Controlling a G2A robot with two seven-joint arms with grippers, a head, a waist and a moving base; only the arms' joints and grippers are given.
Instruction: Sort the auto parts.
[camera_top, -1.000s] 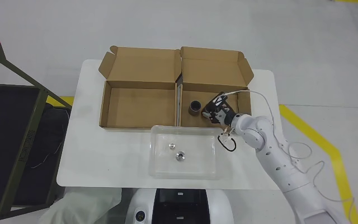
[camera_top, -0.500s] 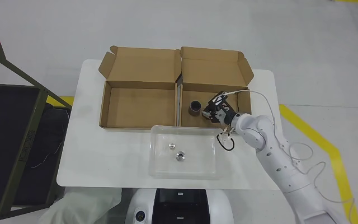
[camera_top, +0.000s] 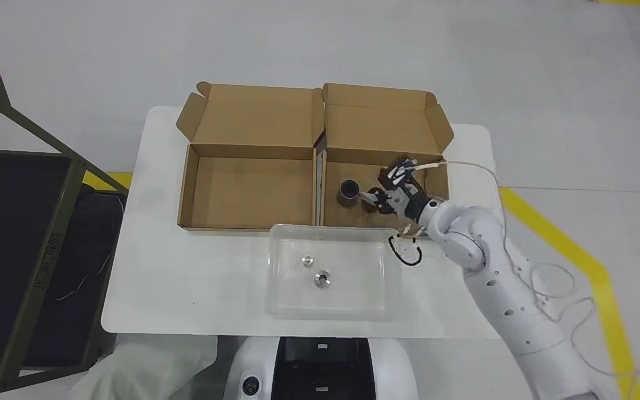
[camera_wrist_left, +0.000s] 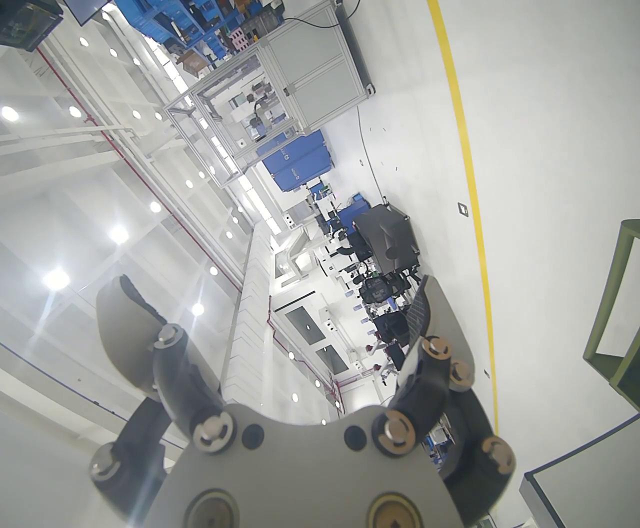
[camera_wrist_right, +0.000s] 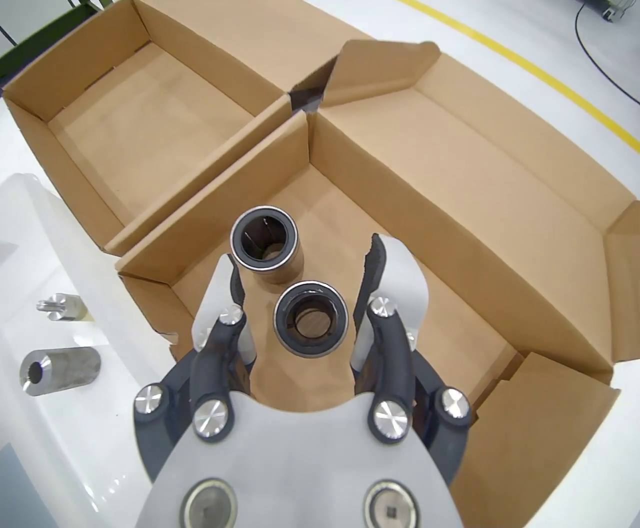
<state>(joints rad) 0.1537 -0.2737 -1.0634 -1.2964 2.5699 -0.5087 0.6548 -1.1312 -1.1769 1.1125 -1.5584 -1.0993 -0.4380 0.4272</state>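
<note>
Two black-rimmed bearing sleeves stand upright in the right cardboard box (camera_wrist_right: 450, 165). One sleeve (camera_wrist_right: 265, 243) is nearer the dividing wall. The other sleeve (camera_wrist_right: 310, 325) stands between the fingers of my right gripper (camera_wrist_right: 305, 260), which is open with a gap on each side of it. From above, the right gripper (camera_top: 384, 196) hangs over the right box (camera_top: 380, 158), beside a sleeve (camera_top: 348, 190). Two metal pins lie in the clear tray (camera_top: 330, 228): a small one (camera_top: 308, 262) and a thicker one (camera_top: 321, 280). My left gripper (camera_wrist_left: 272, 295) is open and empty, pointing out into the room.
The left cardboard box (camera_top: 250, 152) has nothing in it and touches the right box. Both have raised lid flaps at the back. The tray sits right in front of the boxes. A dark cart (camera_top: 40, 260) stands left of the table.
The right gripper has shifted slightly back and to the right over the right box. The sleeves, pins and tray have not moved.
</note>
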